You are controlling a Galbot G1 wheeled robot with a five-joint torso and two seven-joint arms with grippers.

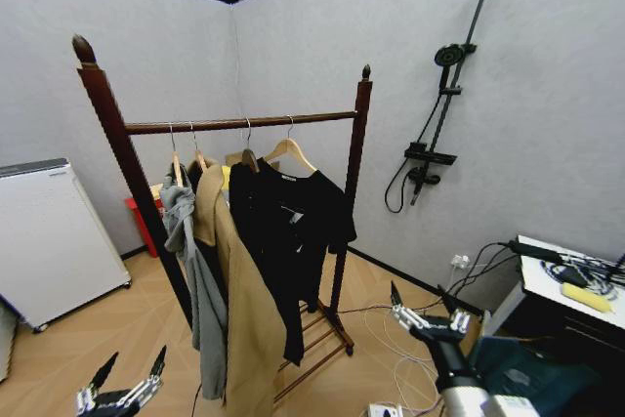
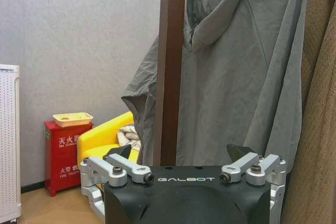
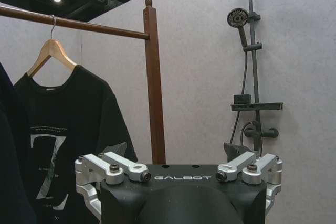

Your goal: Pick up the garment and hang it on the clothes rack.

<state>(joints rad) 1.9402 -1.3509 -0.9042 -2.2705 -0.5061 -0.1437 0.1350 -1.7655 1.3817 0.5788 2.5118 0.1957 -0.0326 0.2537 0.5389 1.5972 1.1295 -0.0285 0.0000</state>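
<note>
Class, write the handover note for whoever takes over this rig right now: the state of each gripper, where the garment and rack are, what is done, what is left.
Left gripper: open, holding nothing, low beside the rack's left post.
Right gripper: open, holding nothing, low to the right of the rack.
Clothes rack: upright ahead, with several garments hanging on its bar.
Garment: black top hanging from the bar between the tan coat and a black T-shirt.
Done: garment hung and released.
Left: nothing evident.
</note>
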